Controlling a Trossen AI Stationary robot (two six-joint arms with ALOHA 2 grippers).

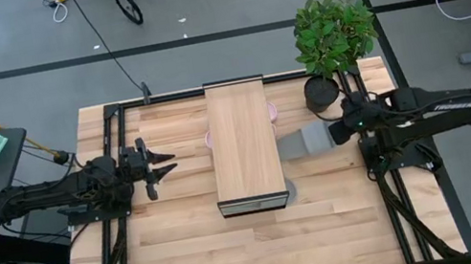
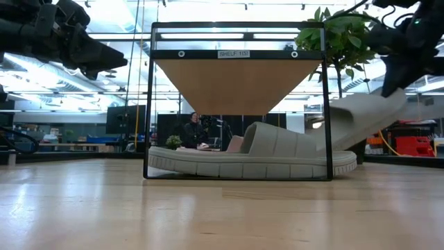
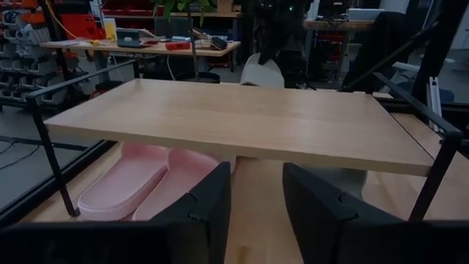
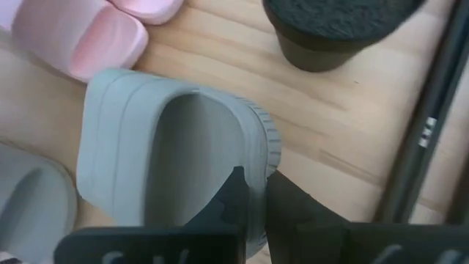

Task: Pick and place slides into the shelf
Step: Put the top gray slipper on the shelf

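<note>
Hanging tilted off the table, the held grey slide (image 1: 303,141) is pinched at its toe rim by the right tool (image 4: 253,192), whose fingers are closed almost together on that rim; its heel points at the shelf (image 1: 243,140) and sits just beside the shelf's right long edge. The right arm reaches in level from the table's right side, its wrist close to the dark pot of the plant (image 1: 332,37). In the low view the slide slopes downward toward the shelf's right post, above the toe of the second grey slide (image 2: 250,158), which lies flat on the table under the plank, its toe poking just past the frame. The pink slides (image 3: 143,183) lie side by side under the plank's far end, beside that grey one; their edges peep out on either side of the plank in the high view.

The left tool (image 1: 156,165) hovers above the table well to the left of the shelf, fingers partly open and holding nothing, pointing at the shelf's left long side; bare table (image 1: 197,245) lies between them, and the table's near half is open.
</note>
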